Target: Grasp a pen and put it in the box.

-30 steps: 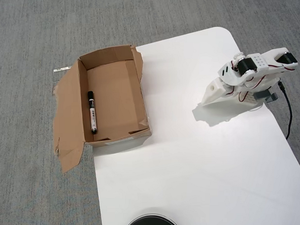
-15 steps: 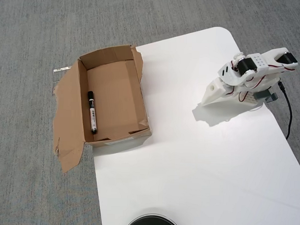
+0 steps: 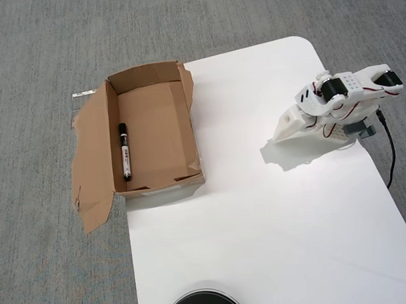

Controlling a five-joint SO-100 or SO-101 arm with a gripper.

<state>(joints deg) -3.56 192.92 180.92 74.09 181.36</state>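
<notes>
Cardboard box [image 3: 157,127], pen [image 3: 125,151] inside.

I see a white desk [image 3: 267,221] with round corners on a gray carpet floor [image 3: 47,40] in soft light.

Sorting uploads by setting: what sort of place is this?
Probably an office or lab room: grey carpet underfoot, a plain white table carrying the small arm, and a torn cardboard box at its edge.
</notes>
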